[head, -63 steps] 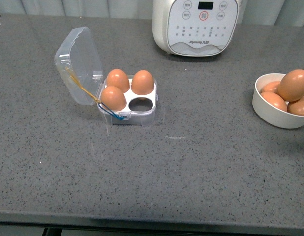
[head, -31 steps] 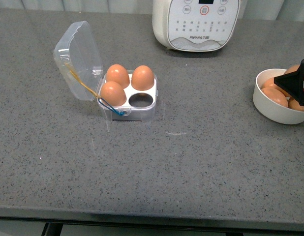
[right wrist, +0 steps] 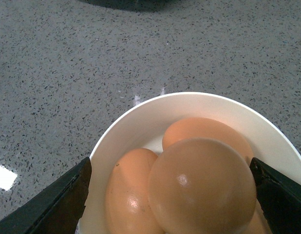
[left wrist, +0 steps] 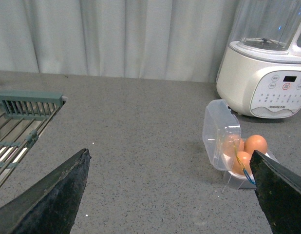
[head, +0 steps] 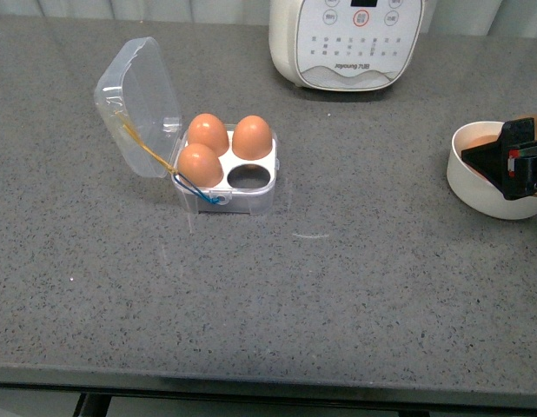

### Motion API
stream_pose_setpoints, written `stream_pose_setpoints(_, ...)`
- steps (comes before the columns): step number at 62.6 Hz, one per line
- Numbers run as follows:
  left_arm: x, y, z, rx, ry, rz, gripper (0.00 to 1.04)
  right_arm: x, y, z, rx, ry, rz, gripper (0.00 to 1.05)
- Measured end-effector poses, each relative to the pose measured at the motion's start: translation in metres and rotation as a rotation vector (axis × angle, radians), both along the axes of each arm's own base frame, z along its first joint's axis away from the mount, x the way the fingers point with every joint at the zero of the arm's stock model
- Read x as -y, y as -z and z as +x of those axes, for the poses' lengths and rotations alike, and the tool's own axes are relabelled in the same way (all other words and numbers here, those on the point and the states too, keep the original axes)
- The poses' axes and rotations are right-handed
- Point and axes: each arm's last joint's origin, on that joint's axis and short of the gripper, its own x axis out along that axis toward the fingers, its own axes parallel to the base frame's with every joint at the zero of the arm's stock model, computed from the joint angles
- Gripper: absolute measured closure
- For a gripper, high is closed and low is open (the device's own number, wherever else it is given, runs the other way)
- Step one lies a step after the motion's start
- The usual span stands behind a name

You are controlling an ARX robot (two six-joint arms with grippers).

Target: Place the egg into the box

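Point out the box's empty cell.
In the front view, the empty cell is the near-right corner of the box, beside the near-left egg and in front of the far-right egg.

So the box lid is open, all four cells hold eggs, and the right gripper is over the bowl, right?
No: three cells hold eggs; the front view shows the near-right cell of the box empty. The lid is open and the right gripper is over the bowl.

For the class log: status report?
Right gripper open at top egg in bowl. Left gripper open, empty. Box open, one cell free. No obstruction seen.
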Motion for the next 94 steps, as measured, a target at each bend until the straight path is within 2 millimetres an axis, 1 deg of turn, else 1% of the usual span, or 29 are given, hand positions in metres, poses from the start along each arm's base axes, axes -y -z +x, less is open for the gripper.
stream_pose_setpoints(16,0.000,0.000,0.000,0.000,0.000,0.000,0.07,-0.001,0.001,0.003,0.010,-0.007,-0.006,0.09)
stream_pose_setpoints(19,0.000,0.000,0.000,0.000,0.000,0.000,0.07,-0.002,0.001,0.003,0.012,-0.008,-0.006,0.11)
stream_pose_setpoints(22,0.000,0.000,0.000,0.000,0.000,0.000,0.07,-0.002,0.001,0.003,0.013,-0.009,-0.007,0.17)
stream_pose_setpoints(23,0.000,0.000,0.000,0.000,0.000,0.000,0.07,-0.002,0.001,0.003,0.015,-0.010,-0.007,0.21)
stream_pose_setpoints(26,0.000,0.000,0.000,0.000,0.000,0.000,0.07,-0.002,0.001,0.004,0.016,-0.009,-0.007,0.26)
stream_pose_setpoints(35,0.000,0.000,0.000,0.000,0.000,0.000,0.07,-0.001,0.000,0.004,0.021,-0.006,-0.015,0.58)
stream_pose_setpoints(37,0.000,0.000,0.000,0.000,0.000,0.000,0.07,-0.001,0.000,0.004,0.021,-0.006,-0.016,0.61)
stream_pose_setpoints(50,0.000,0.000,0.000,0.000,0.000,0.000,0.07,0.000,-0.001,0.004,0.027,-0.005,-0.019,0.62)
stream_pose_setpoints(56,0.000,0.000,0.000,0.000,0.000,0.000,0.07,0.000,-0.006,0.004,0.047,-0.006,-0.028,0.62)
stream_pose_setpoints(62,0.000,0.000,0.000,0.000,0.000,0.000,0.07,0.000,-0.017,0.006,0.084,-0.005,-0.031,0.62)
stream_pose_setpoints(68,0.000,0.000,0.000,0.000,0.000,0.000,0.07,-0.004,-0.039,0.013,0.157,-0.017,-0.033,0.62)
stream_pose_setpoints(72,0.000,0.000,0.000,0.000,0.000,0.000,0.07,-0.012,-0.048,0.017,0.178,-0.047,-0.024,0.62)
stream_pose_setpoints(76,0.000,0.000,0.000,0.000,0.000,0.000,0.07,-0.021,-0.052,0.019,0.180,-0.084,-0.010,0.62)
stream_pose_setpoints(80,0.000,0.000,0.000,0.000,0.000,0.000,0.07,-0.042,-0.055,0.020,0.170,-0.149,0.014,0.62)
stream_pose_setpoints(83,0.000,0.000,0.000,0.000,0.000,0.000,0.07,-0.054,-0.056,0.021,0.167,-0.182,0.021,0.62)
stream_pose_setpoints(85,0.000,0.000,0.000,0.000,0.000,0.000,0.07,-0.068,-0.057,0.021,0.157,-0.224,0.036,0.62)
stream_pose_setpoints(94,0.000,0.000,0.000,0.000,0.000,0.000,0.07,-0.104,-0.058,0.018,0.142,-0.332,0.057,0.62)
